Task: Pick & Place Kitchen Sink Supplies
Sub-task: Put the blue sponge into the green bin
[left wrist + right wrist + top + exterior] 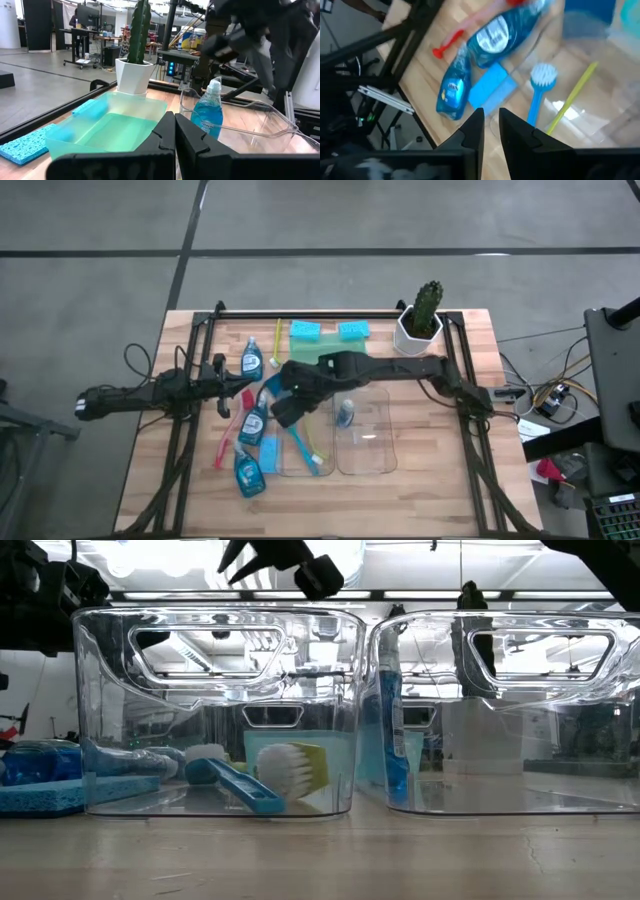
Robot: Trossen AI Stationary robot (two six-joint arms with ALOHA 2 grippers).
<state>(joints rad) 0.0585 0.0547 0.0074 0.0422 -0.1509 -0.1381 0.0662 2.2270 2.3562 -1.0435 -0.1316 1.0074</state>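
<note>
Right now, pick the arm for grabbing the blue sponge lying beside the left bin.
Right. The right gripper hangs over the bottles and the blue sponge, which lies just past its fingers in the right wrist view. The left gripper sits farther back, pointing across the table.

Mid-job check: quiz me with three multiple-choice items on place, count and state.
1. The right tool hangs over:
A. the cactus
B. the left clear bin
C. bare floor

2. Blue sponges at the table's far edge:
A. none
B. two
C. five

3. The soap bottle in the right clear bin is:
A. upright
B. upside down
C. lying flat

Answers:
1. B: the high view puts the right tool above the left clear bin.
2. B: two blue sponges lie side by side there.
3. A: the soap bottle stands cap up inside the right clear bin.
</note>
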